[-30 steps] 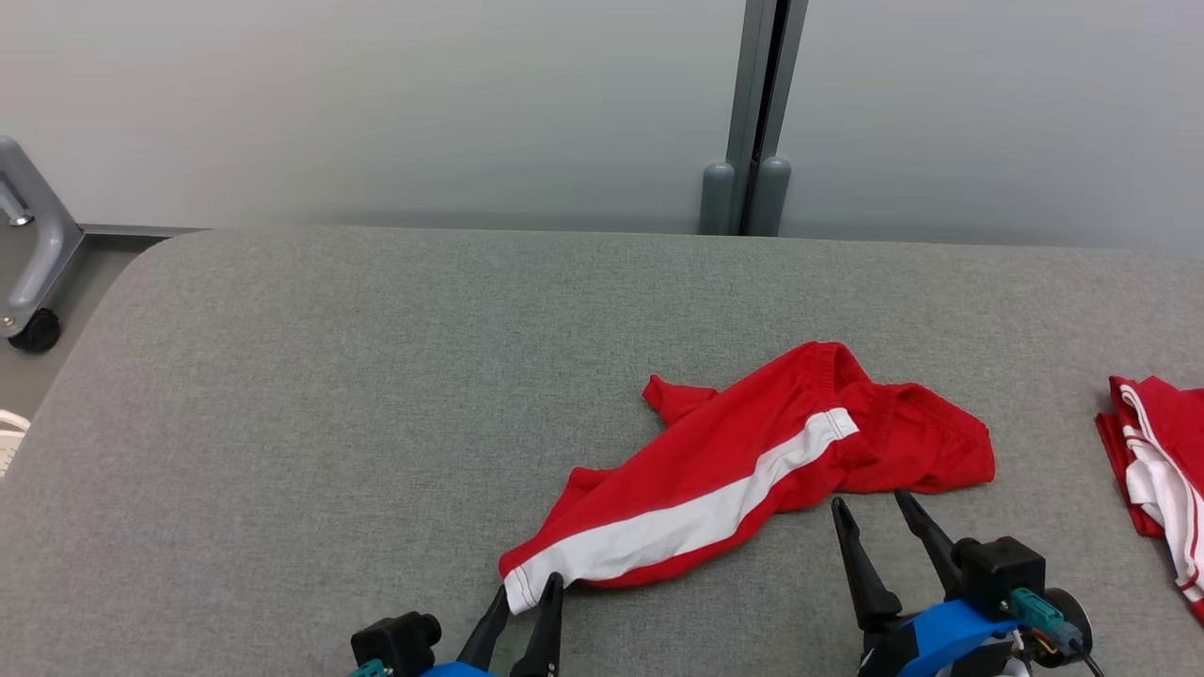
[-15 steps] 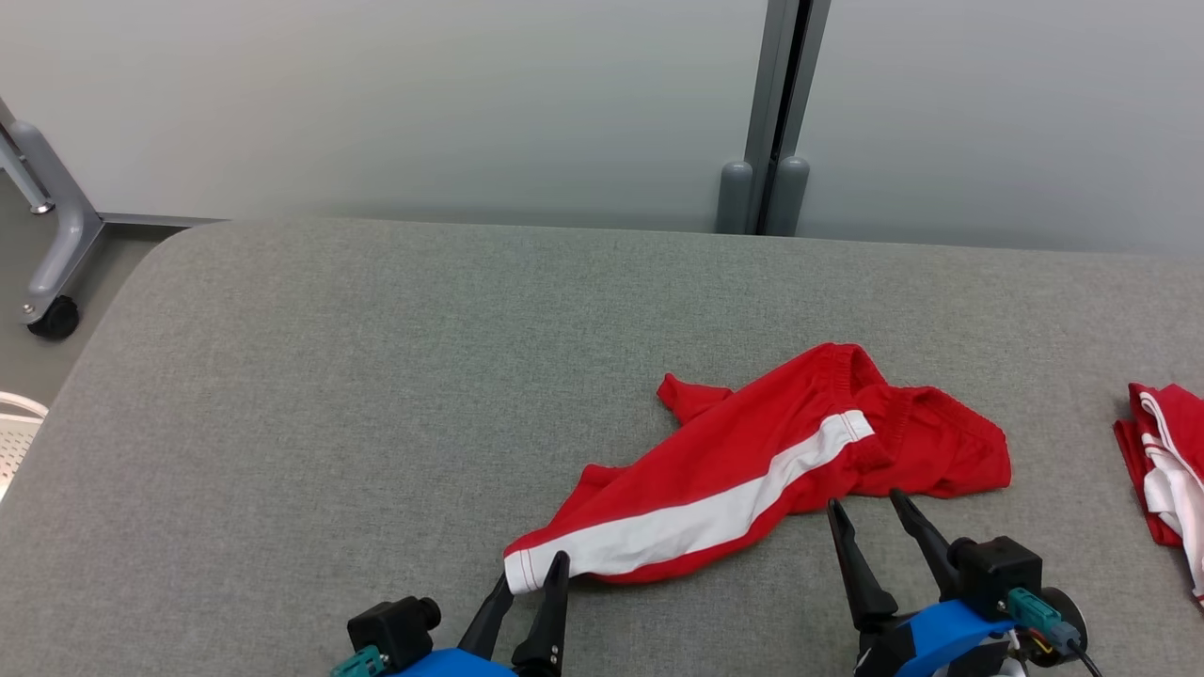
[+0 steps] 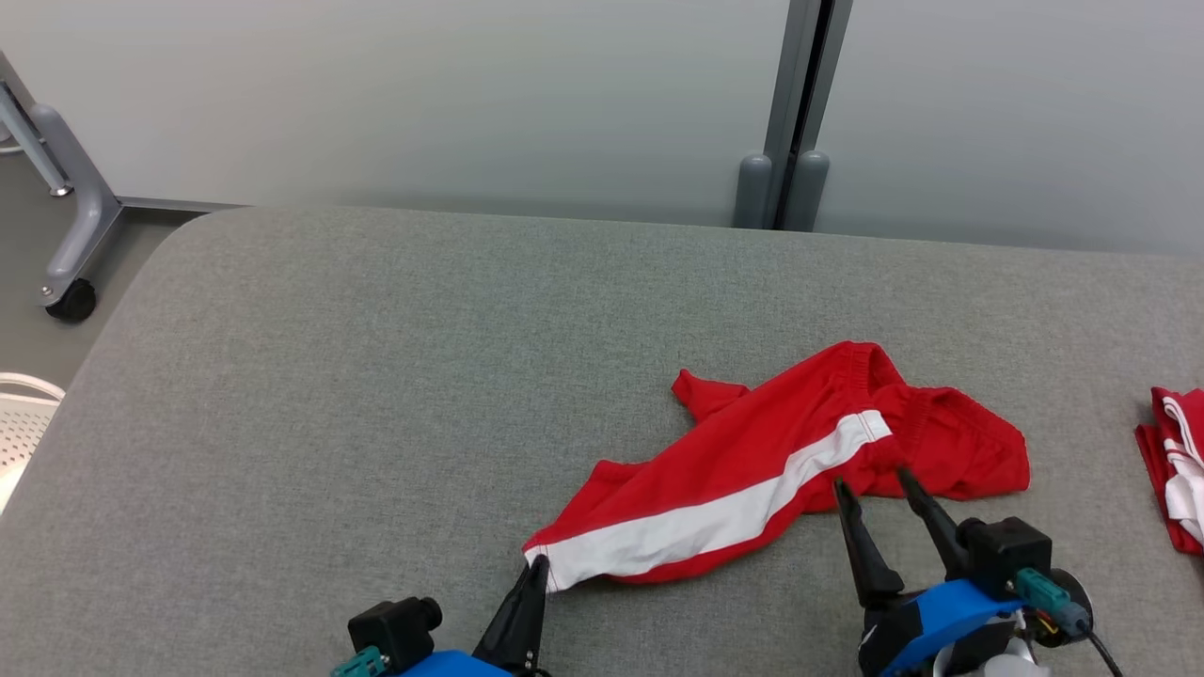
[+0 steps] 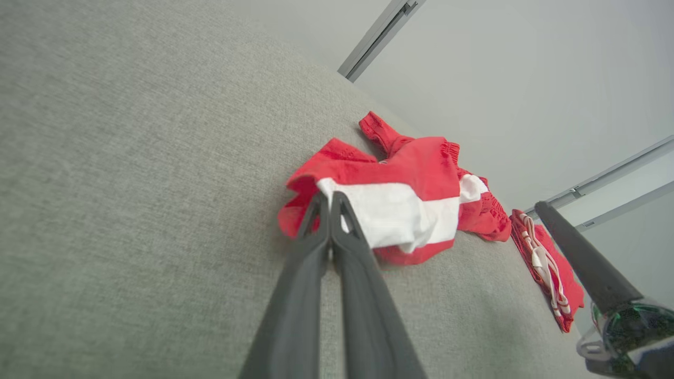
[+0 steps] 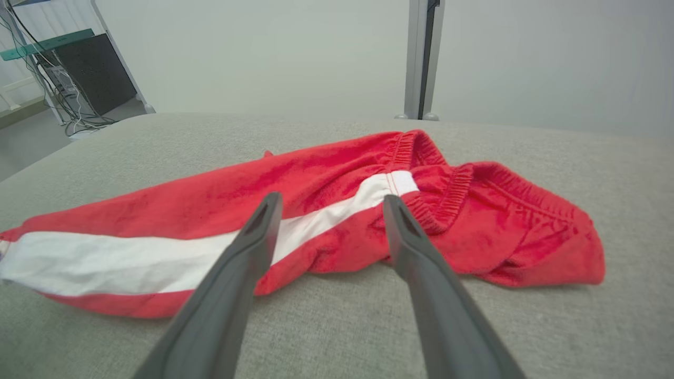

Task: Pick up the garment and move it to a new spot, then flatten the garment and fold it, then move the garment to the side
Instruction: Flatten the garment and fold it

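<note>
Left gripper [image 3: 538, 562] is clamped on the white-striped hem corner of the red shorts [image 3: 743, 461], which lie crumpled on the grey table [image 3: 329, 376], toward its near right. Right gripper [image 3: 873, 480] stands spread, tips at the shorts' near edge, gripping nothing.

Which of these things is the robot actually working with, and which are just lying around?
In the job:
red shorts
left claw, pinching them
right claw, open beside them
grey table

Lying about:
second red-and-white garment
wheeled stand
</note>
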You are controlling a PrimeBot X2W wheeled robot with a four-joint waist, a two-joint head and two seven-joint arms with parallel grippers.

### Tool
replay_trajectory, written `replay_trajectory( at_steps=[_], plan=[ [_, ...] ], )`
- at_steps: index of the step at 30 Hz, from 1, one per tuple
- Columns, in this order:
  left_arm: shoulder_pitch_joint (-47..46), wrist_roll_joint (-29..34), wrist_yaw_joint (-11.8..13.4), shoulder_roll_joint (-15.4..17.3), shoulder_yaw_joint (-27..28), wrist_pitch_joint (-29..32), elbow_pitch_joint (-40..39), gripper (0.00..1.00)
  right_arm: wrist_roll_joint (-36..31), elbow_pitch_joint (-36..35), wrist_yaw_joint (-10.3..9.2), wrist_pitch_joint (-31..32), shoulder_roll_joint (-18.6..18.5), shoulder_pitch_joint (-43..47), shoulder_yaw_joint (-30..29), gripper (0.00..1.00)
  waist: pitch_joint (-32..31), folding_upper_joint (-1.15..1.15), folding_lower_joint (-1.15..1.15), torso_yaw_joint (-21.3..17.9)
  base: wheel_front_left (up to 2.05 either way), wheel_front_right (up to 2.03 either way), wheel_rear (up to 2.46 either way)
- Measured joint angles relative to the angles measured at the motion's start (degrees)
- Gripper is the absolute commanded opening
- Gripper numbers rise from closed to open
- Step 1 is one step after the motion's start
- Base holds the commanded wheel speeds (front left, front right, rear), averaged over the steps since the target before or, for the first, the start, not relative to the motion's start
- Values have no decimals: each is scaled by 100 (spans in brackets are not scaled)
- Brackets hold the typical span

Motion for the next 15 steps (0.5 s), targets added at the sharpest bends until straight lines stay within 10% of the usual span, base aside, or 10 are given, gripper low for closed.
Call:
replay_trajectory(
  at_steps=[15],
  plan=[
    [-56,1039,-20,-92,1003,0,-18,0,233,1177,0,0,-103,-1065,-409,100,260,0,0,157,0,0,0]
  ],
)
